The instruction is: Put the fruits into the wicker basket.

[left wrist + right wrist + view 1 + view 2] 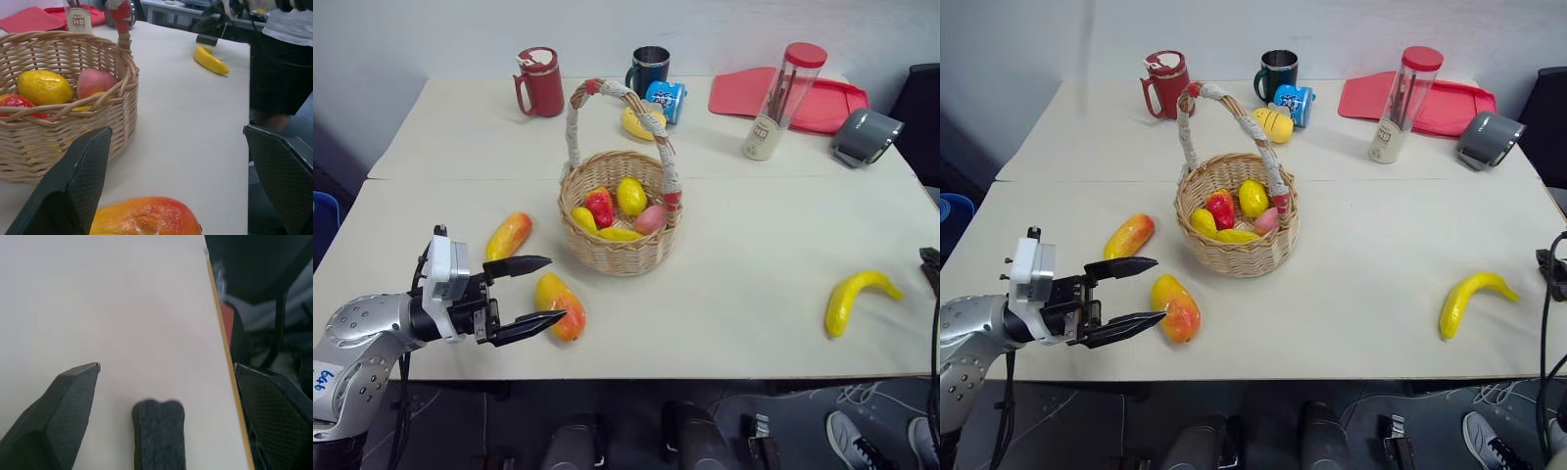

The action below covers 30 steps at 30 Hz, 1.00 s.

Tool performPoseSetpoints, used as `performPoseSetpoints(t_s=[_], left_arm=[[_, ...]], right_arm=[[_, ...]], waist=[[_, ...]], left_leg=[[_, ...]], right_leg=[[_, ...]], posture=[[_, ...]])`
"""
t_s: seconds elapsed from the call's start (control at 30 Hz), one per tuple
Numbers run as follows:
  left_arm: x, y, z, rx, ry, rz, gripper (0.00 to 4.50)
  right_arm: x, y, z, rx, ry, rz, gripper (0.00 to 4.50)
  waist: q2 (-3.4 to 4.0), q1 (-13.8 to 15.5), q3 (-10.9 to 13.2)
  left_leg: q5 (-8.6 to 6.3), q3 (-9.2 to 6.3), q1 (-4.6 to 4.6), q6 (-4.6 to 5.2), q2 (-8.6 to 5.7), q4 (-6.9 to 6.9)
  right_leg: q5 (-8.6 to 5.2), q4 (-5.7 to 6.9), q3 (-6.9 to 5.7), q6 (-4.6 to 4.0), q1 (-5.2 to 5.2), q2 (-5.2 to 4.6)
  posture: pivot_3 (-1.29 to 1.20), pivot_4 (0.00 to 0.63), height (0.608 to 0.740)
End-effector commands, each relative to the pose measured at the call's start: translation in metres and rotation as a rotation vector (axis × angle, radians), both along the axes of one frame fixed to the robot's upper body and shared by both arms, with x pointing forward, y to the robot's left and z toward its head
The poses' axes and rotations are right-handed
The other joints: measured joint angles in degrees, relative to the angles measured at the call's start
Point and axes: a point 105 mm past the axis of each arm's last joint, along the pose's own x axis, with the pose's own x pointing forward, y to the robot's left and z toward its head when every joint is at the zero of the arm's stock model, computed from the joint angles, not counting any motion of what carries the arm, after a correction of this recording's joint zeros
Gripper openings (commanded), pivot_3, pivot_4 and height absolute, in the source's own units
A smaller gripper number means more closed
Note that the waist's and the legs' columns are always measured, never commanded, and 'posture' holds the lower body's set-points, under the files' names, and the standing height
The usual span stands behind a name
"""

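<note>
Wicker made up the basket (619,240), which stood just left of the frame's centre on the pale table (754,294), its arched handle (576,117) rising toward the top of the frame. Inside it lay several toy fruits, among them a yellow lemon (630,195), a red piece (600,208) and a pink one (649,218). Two mangoes lay on the table outside it: one mango (508,235) sat left of the basket, and the other mango (561,305) lay lower down, toward the lower left of the frame. The left gripper (541,290) hovered at lower left with its jaws wide apart and nothing between them, its fingertips just beside the lower mango; the left wrist view showed that mango (146,216) close below the spread fingers (78,181), with the basket wall (63,142) beyond. The banana (857,299) lay alone at the lower right of the frame, well apart from the basket. In the right wrist view the right gripper (168,369) stood wide open over the table near its edge, gripping nothing. Along the top of the frame stood a red mug (540,82), a dark mug (649,69), a tall red-capped jar (783,101) and a red tray (822,98).
</note>
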Motion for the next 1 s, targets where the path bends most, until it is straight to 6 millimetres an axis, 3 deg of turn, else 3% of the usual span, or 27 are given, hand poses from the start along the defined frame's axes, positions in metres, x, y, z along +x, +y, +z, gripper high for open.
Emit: performPoseSetpoints(t_s=[0.03, 0.1, 0.17, 0.23, 0.33, 0.47, 0.57, 0.67, 0.8, 0.87, 1.0], left_arm=[[0.006, 0.035, -0.007, 0.018, 0.001, 0.169, 4.50], [0.009, 0.063, -0.019, 0.025, 0.024, 0.303, 4.50], [0.009, 0.093, -0.031, 0.024, 0.053, 0.445, 4.50], [0.004, 0.123, -0.036, 0.026, 0.076, 0.572, 4.50], [-0.015, 0.171, -0.034, 0.000, 0.074, 0.783, 4.50], [-0.041, 0.213, -0.043, 0.026, 0.102, 0.957, 4.50], [-0.056, 0.233, -0.050, 0.037, 0.127, 1.048, 4.50], [-0.080, 0.256, -0.052, 0.043, 0.163, 1.167, 4.50], [-0.088, 0.262, -0.052, 0.028, 0.205, 1.198, 4.50], [-0.075, 0.251, -0.047, 0.026, 0.208, 1.137, 4.50], [-0.036, 0.197, -0.030, 0.040, 0.283, 0.866, 4.50]], right_arm=[[0.000, 0.042, 0.045, -0.056, -0.160, 0.363, 4.49], [-0.002, 0.084, 0.046, -0.026, -0.216, 0.638, 4.49], [-0.008, 0.120, 0.033, 0.067, -0.179, 0.818, 4.49], [-0.029, 0.167, 0.005, 0.055, -0.065, 1.059, 4.49], [-0.053, 0.238, 0.001, 0.116, -0.238, 1.281, 4.49], [-0.101, 0.298, -0.028, 0.191, -0.226, 1.508, 4.49], [-0.121, 0.309, -0.040, 0.193, -0.223, 1.546, 4.49], [-0.132, 0.307, -0.053, 0.188, -0.272, 1.436, 4.49], [-0.129, 0.306, -0.054, 0.162, -0.320, 1.383, 4.49], [-0.123, 0.305, -0.052, 0.132, -0.343, 1.384, 4.49], [-0.112, 0.308, -0.039, 0.092, -0.406, 1.412, 4.49]], waist=[[0.00, -0.27, 0.00], [-0.04, -0.58, 0.00], [-0.09, -0.61, -0.02], [-0.12, -0.02, -0.03], [-0.21, 0.31, -0.08], [-0.25, 1.29, -0.12], [-0.50, 2.02, -0.25], [-0.97, 2.27, -0.53], [-1.41, 1.85, -0.80], [-1.43, 1.58, -0.81], [-1.49, 1.90, -0.85]], left_leg=[[-0.01, 0.01, 0.03, -0.01, 0.02, -0.01], [-0.06, 0.11, 0.11, -0.09, 0.18, -0.05], [-0.14, 0.17, 0.17, -0.20, 0.43, -0.03], [-0.22, 0.13, 0.13, -0.32, 0.72, 0.01], [-0.40, -0.08, 0.04, -0.57, 0.96, -0.04], [-0.52, 0.10, -0.06, -0.51, 0.87, -0.06], [-0.69, 0.13, -0.07, -0.41, 0.84, -0.02], [-0.86, 0.28, -0.04, -0.36, 0.80, 0.08], [-1.18, 0.34, 0.00, -0.42, 0.93, 0.05], [-1.14, 0.43, 0.05, -0.39, 0.94, 0.06], [-1.01, 0.36, 0.06, -0.53, 1.04, 0.03]], right_leg=[[0.00, -0.01, -0.02, 0.00, 0.00, 0.03], [0.00, -0.05, -0.06, 0.00, 0.01, 0.24], [0.01, -0.10, -0.03, -0.01, 0.04, 0.53], [0.03, -0.06, 0.00, -0.09, 0.04, 0.55], [-0.11, 0.03, 0.07, -0.35, -0.03, 0.58], [-0.12, 0.14, 0.16, -0.37, -0.34, 0.50], [-0.12, -0.08, 0.15, -0.38, -0.34, 0.49], [-0.08, -0.18, 0.17, -0.34, -0.35, 0.38], [-0.12, -0.08, 0.60, -0.50, -0.52, 0.41], [-0.02, -0.07, 0.70, -0.60, -0.55, 0.40], [0.01, 0.07, 0.69, -0.81, -0.65, 0.43]], posture=[[0.00, 0.150, 0.740], [0.00, 0.150, 0.740], [0.00, 0.150, 0.740], [0.00, 0.150, 0.740], [0.00, 0.150, 0.740], [0.00, 0.150, 0.740], [0.00, 0.150, 0.740], [0.00, 0.150, 0.740], [0.00, 0.150, 0.740], [0.00, 0.150, 0.740], [0.00, 0.150, 0.740]])
